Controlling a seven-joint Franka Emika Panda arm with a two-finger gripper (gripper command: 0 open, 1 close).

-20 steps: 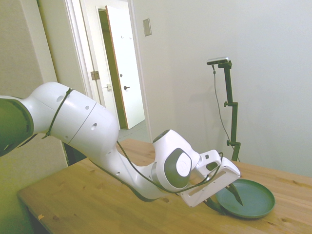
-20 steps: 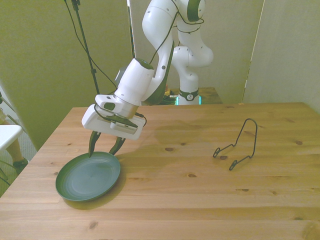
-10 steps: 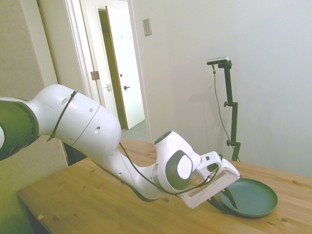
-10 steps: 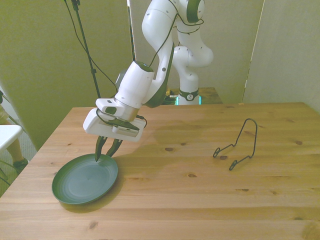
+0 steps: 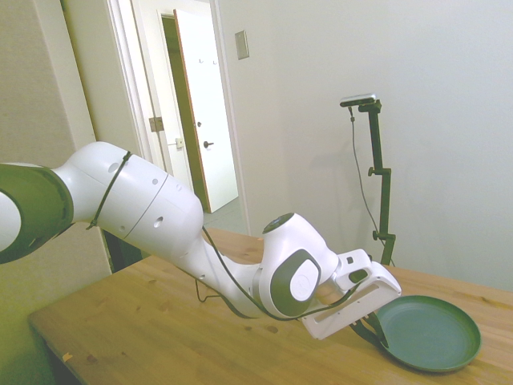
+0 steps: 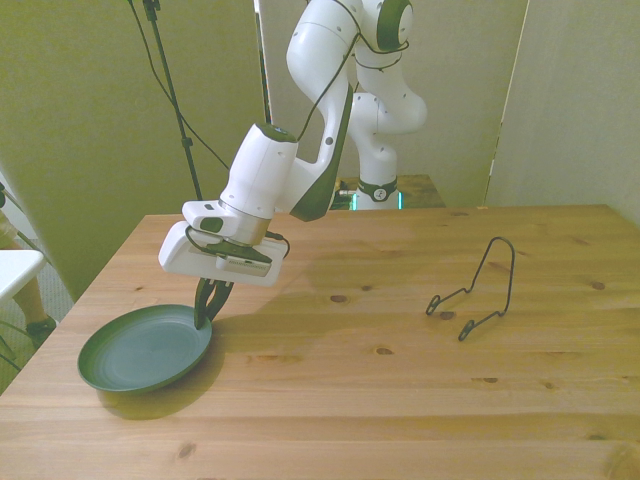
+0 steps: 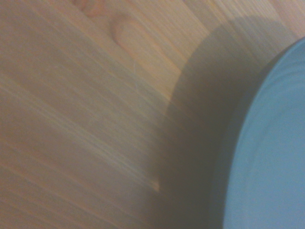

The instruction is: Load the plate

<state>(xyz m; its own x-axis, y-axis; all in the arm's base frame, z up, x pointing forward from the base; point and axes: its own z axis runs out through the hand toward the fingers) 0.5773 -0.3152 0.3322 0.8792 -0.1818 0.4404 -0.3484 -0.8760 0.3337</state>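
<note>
The dark teal-green plate [image 6: 140, 352] sits near the table's corner at the front view's left, its rim on the gripper's side raised a little. My gripper [image 6: 206, 307] is shut on that rim, fingers pinched together and pointing down. In the side view the plate [image 5: 433, 333] lies at the far right with the gripper [image 5: 377, 335] on its near rim, partly hidden by the white hand. The wrist view shows a blurred arc of the plate [image 7: 271, 157] over its shadow on the wood.
A thin black wire rack [image 6: 476, 292] stands on the table toward the front view's right, well away from the plate. The table's edge [image 6: 60, 320] runs close by the plate at the front view's left.
The fingers went from spread over the plate's rim to pinched shut on it. The plate has since slid toward the front view's left with the gripper, its held rim tipping up.
</note>
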